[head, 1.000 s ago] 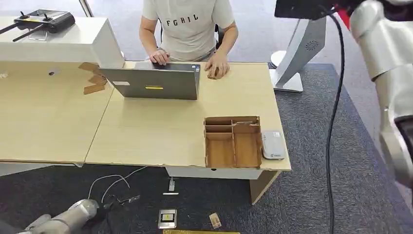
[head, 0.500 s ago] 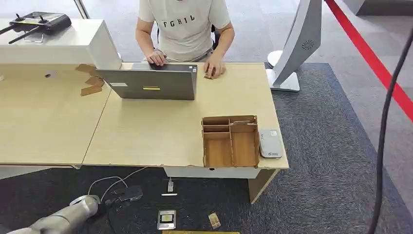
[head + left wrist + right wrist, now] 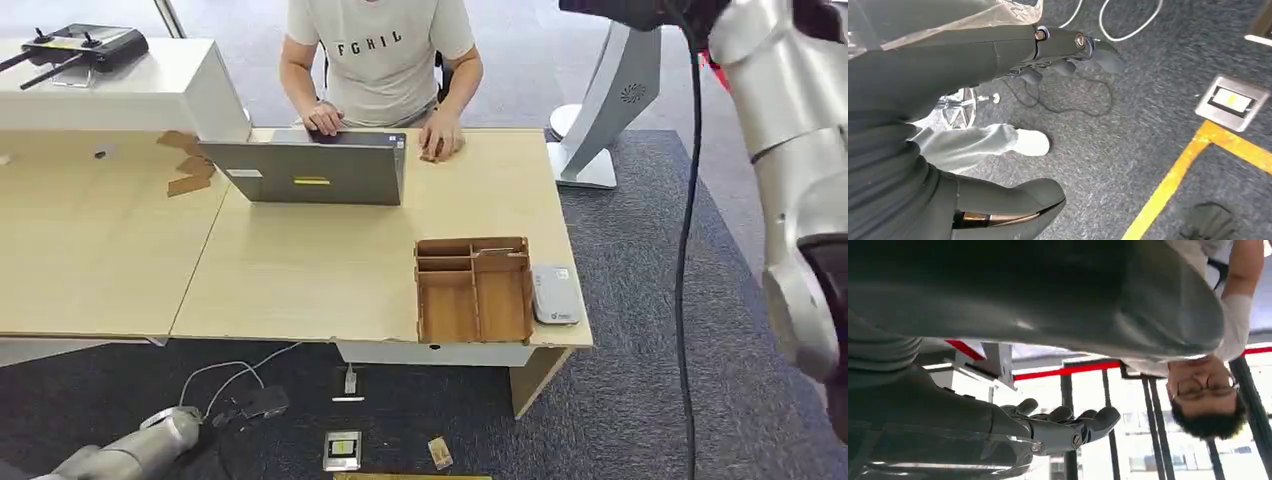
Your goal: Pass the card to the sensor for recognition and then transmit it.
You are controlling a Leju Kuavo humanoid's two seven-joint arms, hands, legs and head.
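On the desk (image 3: 300, 270), the sensor (image 3: 556, 295) lies just right of the wooden tray (image 3: 474, 290), laptop (image 3: 305, 170) behind.

1. My right hand (image 3: 1063, 427) is seen in the right wrist view, but my own grey cover (image 3: 1023, 295) hides much of that picture.
2. The person (image 3: 380, 55) behind the desk (image 3: 300, 270) is cut off by the top edge.
3. The small print on the white sensor (image 3: 556, 294) is too small to read.
4. The laptop (image 3: 310, 170) hides its own screen from me.

Bright, even room light on the desk (image 3: 300, 270), soft shadows. The right wrist view is glary (white windows behind), with blurry dark shapes up close.
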